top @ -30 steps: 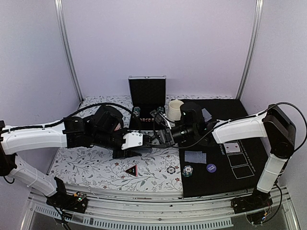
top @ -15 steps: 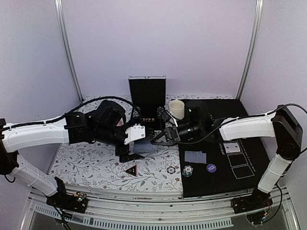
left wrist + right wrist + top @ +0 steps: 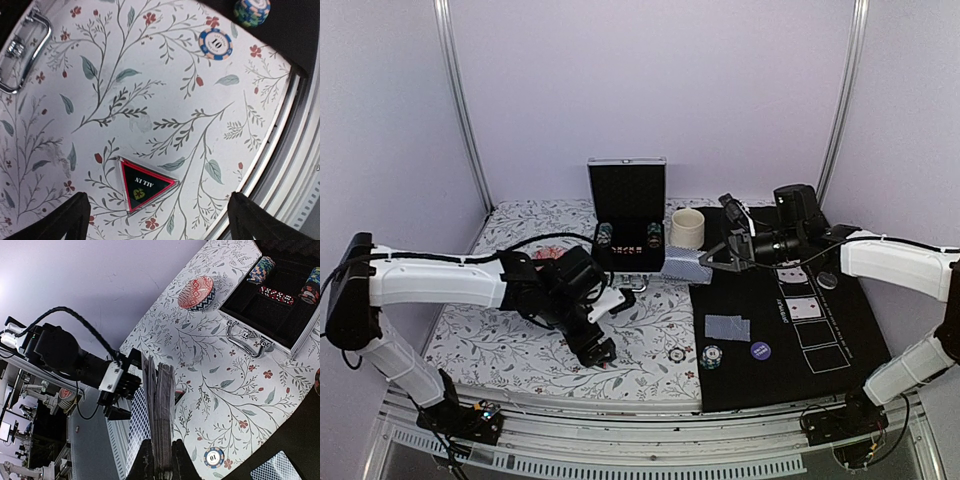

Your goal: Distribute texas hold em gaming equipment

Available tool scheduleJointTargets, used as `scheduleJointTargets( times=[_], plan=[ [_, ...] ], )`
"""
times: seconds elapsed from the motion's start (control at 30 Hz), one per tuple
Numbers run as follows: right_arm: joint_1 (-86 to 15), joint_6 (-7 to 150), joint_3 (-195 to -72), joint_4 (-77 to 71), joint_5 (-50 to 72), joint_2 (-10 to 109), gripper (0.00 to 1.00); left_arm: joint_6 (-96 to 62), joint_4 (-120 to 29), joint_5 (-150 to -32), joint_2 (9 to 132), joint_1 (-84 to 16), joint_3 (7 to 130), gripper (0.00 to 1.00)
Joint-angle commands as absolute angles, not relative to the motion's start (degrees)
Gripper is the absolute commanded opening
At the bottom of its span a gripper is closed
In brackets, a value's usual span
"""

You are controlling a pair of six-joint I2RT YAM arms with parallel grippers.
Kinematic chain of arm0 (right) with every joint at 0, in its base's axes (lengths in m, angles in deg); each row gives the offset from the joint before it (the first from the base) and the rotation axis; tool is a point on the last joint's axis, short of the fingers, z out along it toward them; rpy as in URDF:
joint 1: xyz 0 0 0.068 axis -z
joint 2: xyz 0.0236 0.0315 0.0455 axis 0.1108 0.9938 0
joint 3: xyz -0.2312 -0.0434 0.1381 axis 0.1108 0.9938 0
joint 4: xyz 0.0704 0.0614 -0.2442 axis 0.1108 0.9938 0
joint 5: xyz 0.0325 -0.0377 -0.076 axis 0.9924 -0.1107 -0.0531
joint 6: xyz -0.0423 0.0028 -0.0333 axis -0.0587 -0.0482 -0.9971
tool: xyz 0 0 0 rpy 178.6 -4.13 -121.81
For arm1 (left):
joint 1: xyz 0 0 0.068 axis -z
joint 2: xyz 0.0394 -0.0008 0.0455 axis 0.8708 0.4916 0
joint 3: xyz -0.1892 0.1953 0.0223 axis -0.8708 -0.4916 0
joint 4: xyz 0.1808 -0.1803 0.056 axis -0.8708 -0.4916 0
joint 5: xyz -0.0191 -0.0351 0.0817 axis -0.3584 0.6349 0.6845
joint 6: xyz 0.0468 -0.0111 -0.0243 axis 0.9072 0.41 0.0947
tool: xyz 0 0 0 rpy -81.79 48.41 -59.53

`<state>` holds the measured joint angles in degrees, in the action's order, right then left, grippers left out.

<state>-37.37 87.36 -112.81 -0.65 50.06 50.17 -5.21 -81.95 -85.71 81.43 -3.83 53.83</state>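
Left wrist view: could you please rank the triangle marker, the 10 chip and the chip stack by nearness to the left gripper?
1. The triangle marker, just ahead of the left gripper.
2. The 10 chip, upper right.
3. The chip stack, top-right edge.

A red-edged triangle marker [image 3: 145, 184] lies flat on the floral cloth [image 3: 150, 75] near a striped chip [image 3: 215, 43]. A chip stack [image 3: 711, 355], blue disc [image 3: 761, 350] and face-down card [image 3: 727, 327] sit on the black mat [image 3: 840, 340]. The deck [image 3: 160, 420] is held aloft, edge-on.

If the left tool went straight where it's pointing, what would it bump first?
Probably the black red-edged triangle marker: it lies on the floral tablecloth straight ahead of the open left tool.
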Motion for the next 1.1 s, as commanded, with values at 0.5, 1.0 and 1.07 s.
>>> scheduleJointTargets(
  times=[0.5, 1.0, 1.07],
  plan=[
    [-36.6, 80.1, -106.8, 4.0, 51.1, 42.5, 0.02, -13.7, -83.5, -84.2, 97.2, -4.7, 54.8, 0.87],
    [-36.5, 79.9, -105.8, 4.0, 51.0, 41.8, 0.02, -13.2, -85.9, -85.0, 97.2, -3.3, 52.8, 0.79],
    [-36.6, 79.9, -105.8, 4.0, 51.0, 41.7, 0.02, -13.0, -86.3, -84.9, 97.4, -3.3, 52.9, 0.76]
  ],
)
